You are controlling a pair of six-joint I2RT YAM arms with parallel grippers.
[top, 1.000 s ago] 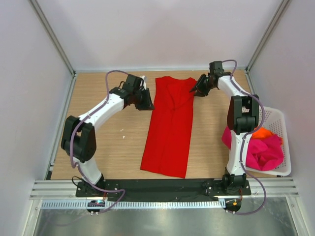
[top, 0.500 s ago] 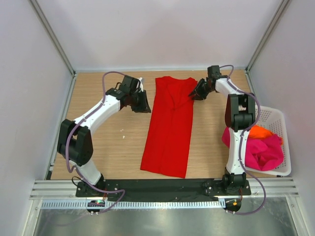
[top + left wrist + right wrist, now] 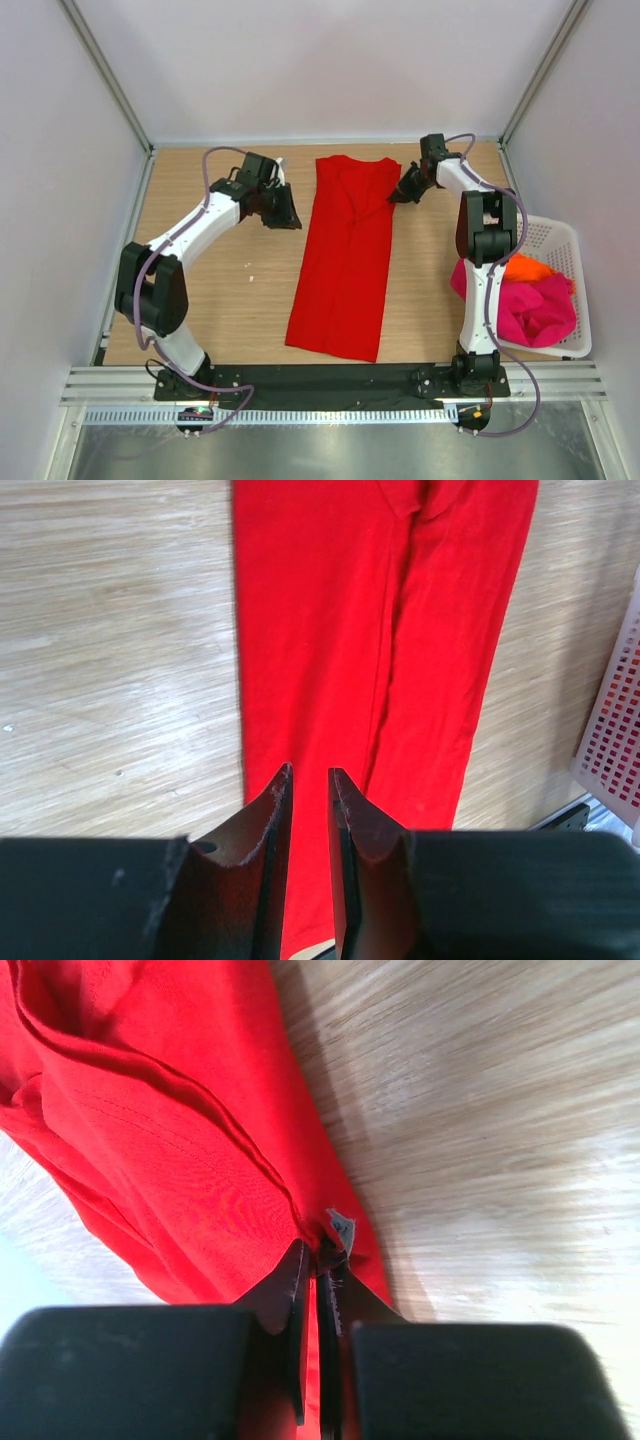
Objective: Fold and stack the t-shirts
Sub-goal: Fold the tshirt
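In the middle of the counter (image 3: 215,300) lies the red t-shirt (image 3: 345,260), folded lengthwise into a long, narrow strip, collar end far. The right tool (image 3: 398,194) is pinched onto its far right edge. The left tool (image 3: 288,214) sits just beside the left edge, its jaws a slit apart and holding nothing. Wood shows along both long sides. At the right edge the magenta t-shirt (image 3: 535,308) and orange t-shirt (image 3: 536,268) lie heaped in the basket (image 3: 562,238).

Plain light wood table (image 3: 220,290) boxed in by white walls (image 3: 330,70). A white lattice basket (image 3: 558,243) sits at the right edge, toward the near side. There's a tiny white speck (image 3: 252,266) on the wood left of centre, and a metal rail (image 3: 330,392) runs along the near edge.
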